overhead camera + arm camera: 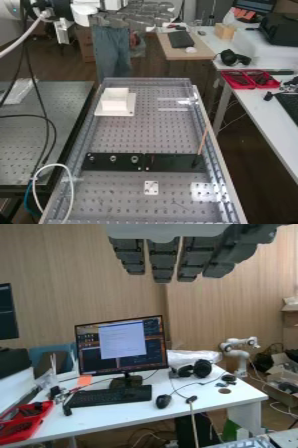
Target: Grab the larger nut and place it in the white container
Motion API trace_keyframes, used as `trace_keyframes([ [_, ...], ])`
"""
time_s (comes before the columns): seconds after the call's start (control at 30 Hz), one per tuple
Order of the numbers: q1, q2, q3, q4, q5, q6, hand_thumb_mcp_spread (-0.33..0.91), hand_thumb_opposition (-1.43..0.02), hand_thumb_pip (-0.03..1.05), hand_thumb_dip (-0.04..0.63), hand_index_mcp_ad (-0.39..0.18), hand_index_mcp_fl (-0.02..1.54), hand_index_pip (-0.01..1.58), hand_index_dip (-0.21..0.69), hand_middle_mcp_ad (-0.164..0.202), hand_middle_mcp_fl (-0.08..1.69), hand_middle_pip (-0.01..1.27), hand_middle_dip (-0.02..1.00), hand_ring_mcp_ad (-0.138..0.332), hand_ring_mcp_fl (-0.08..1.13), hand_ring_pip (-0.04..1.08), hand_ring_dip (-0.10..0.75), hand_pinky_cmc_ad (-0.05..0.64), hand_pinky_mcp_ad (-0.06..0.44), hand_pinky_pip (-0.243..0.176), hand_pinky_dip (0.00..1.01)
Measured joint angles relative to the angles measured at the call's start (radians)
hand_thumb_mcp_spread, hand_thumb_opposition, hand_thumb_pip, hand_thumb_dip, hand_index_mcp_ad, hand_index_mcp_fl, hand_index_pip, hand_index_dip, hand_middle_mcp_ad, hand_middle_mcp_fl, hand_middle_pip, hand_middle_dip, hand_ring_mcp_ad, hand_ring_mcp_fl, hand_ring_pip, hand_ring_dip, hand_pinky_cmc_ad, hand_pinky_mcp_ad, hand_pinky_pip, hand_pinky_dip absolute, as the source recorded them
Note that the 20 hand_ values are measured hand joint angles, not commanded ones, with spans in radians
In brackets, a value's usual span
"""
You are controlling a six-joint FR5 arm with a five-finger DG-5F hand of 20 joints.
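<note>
High above the far end of the bench, my hand (136, 16) is held level with its fingers straight and nothing in them. The fingers of the hand (193, 256) hang straight and side by side in the wrist view. On the left part of a black bar lie small metal nuts: a left one (92, 159), a middle one (113, 159) and a right one (134, 159). Which of them is larger I cannot tell. The white container (116, 104) stands upright near the bench's far left corner, beyond the bar and well below the hand.
The perforated bench (126, 135) has raised clear edges. A thin stick (202, 142) rises from the black bar's right end, and a small white plate (151, 188) lies nearer. Cables hang at the left. Side tables hold red trays (250, 79), a monitor (122, 345) and a keyboard (110, 396).
</note>
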Motion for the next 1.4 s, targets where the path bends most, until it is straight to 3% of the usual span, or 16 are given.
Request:
trace_keyframes([
  [0.1, 0.009, 0.005, -0.003, 0.000, 0.011, -0.003, -0.01, -0.01, 0.01, 0.007, 0.007, 0.01, 0.00, -0.009, 0.059, 0.02, 0.01, 0.02, 0.061, 0.00, 0.01, 0.016, 0.044, 0.049, -0.010, 0.02],
  [0.13, 0.012, 0.007, -0.003, -0.002, 0.015, -0.005, 0.02, -0.04, 0.07, 0.014, 0.007, 0.00, 0.00, -0.010, 0.058, 0.02, 0.02, 0.03, 0.058, 0.00, 0.02, 0.019, 0.044, 0.049, -0.010, 0.04],
  [0.2, 0.014, 0.008, -0.003, -0.004, 0.020, -0.006, 0.13, -0.16, 0.34, 0.054, 0.005, 0.01, 0.03, -0.044, 0.058, 0.04, 0.05, 0.05, 0.058, 0.00, 0.02, 0.028, 0.066, 0.066, -0.010, 0.12],
  [0.23, 0.016, 0.008, -0.004, -0.006, 0.023, -0.004, 0.19, -0.26, 0.42, 0.075, 0.000, 0.00, 0.04, -0.068, 0.056, 0.05, 0.06, 0.08, 0.058, 0.00, 0.02, 0.044, 0.086, 0.098, -0.012, 0.19],
  [0.3, 0.017, 0.007, -0.006, -0.007, 0.029, -0.001, 0.20, -0.39, 0.42, 0.079, -0.009, 0.01, 0.05, -0.091, 0.058, 0.05, 0.08, 0.11, 0.068, 0.00, 0.06, 0.066, 0.134, 0.148, -0.012, 0.28],
  [0.4, 0.021, 0.005, -0.013, -0.006, 0.040, 0.011, 0.23, -0.57, 0.50, 0.098, -0.017, 0.01, 0.09, -0.117, 0.056, 0.09, 0.10, 0.14, 0.082, 0.00, 0.08, 0.099, 0.216, 0.215, -0.024, 0.38],
  [0.57, 0.033, 0.010, -0.018, 0.006, 0.060, 0.005, 0.23, -0.69, 0.54, 0.093, -0.019, 0.04, 0.10, -0.152, 0.059, 0.11, 0.10, 0.19, 0.126, 0.00, 0.09, 0.119, 0.314, 0.288, -0.059, 0.47],
  [0.77, 0.039, 0.001, -0.021, 0.004, 0.095, 0.011, 0.20, -0.76, 0.55, 0.093, -0.019, 0.04, 0.10, -0.173, 0.059, 0.12, 0.12, 0.20, 0.155, 0.00, 0.10, 0.127, 0.351, 0.330, -0.063, 0.52],
  [1.1, 0.051, -0.009, -0.089, 0.075, 0.168, 0.002, 0.21, -0.80, 0.62, 0.112, -0.017, 0.05, 0.12, -0.173, 0.072, 0.12, 0.12, 0.21, 0.155, 0.00, 0.10, 0.134, 0.379, 0.328, -0.075, 0.54],
  [1.23, 0.026, -0.014, -0.117, 0.102, 0.142, 0.007, 0.21, -0.80, 0.64, 0.126, -0.016, 0.05, 0.19, -0.175, 0.073, 0.12, 0.12, 0.21, 0.162, 0.00, 0.10, 0.134, 0.379, 0.332, -0.075, 0.54],
  [1.4, -0.042, -0.028, -0.148, 0.127, 0.045, 0.012, 0.20, -0.82, 0.64, 0.126, -0.021, 0.05, 0.27, -0.171, 0.073, 0.12, 0.12, 0.21, 0.161, 0.00, 0.10, 0.134, 0.379, 0.332, -0.075, 0.55],
])
